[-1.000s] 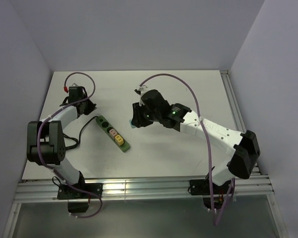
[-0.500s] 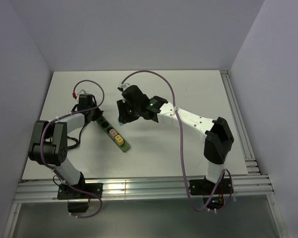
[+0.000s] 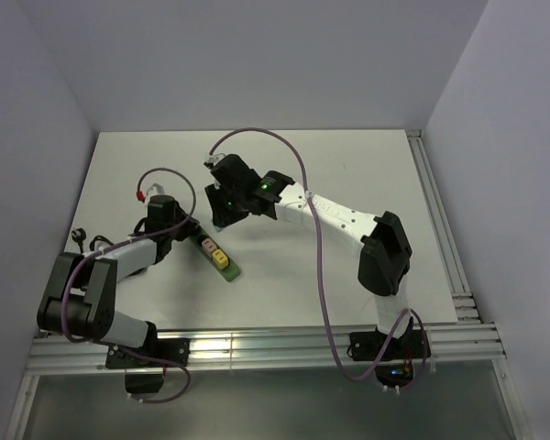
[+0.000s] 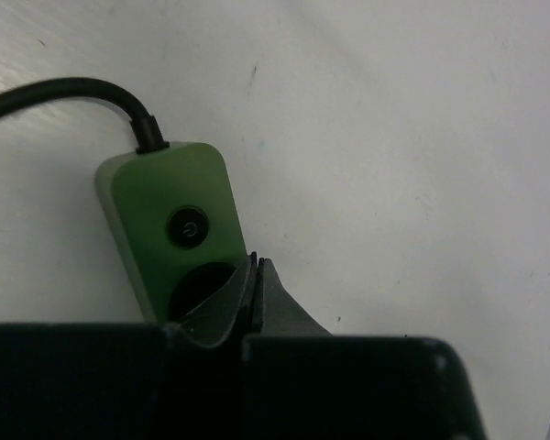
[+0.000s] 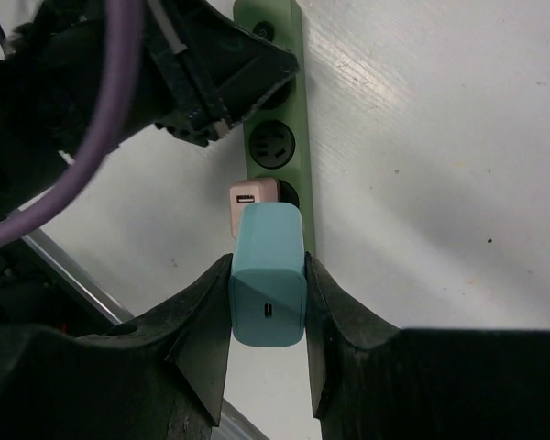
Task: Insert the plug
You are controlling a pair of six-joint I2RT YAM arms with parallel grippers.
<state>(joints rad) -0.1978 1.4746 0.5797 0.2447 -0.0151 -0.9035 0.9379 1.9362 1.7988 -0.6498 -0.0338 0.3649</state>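
Note:
A green power strip (image 3: 227,268) lies left of centre, with a pink plug (image 5: 254,194) and a yellow plug (image 3: 219,259) seated in it. One round socket (image 5: 272,142) between the pink plug and the strip's switch end shows empty. My right gripper (image 5: 269,261) is shut on a teal plug (image 5: 268,284), held in the air just right of the strip. My left gripper (image 4: 255,264) is shut with nothing in it, its tips resting on the strip's switch end beside the round button (image 4: 185,227). From above, the right gripper (image 3: 220,209) hovers close to the left gripper (image 3: 181,229).
The strip's black cable (image 4: 64,92) runs off its switch end and loops to the left (image 3: 87,243). Purple arm cables (image 3: 257,133) arch above both wrists. A metal rail (image 3: 257,344) borders the near table edge.
The right arm swung left with the teal plug until it hangs just right of the strip. The left gripper came from the far left corner down onto the strip's switch end.

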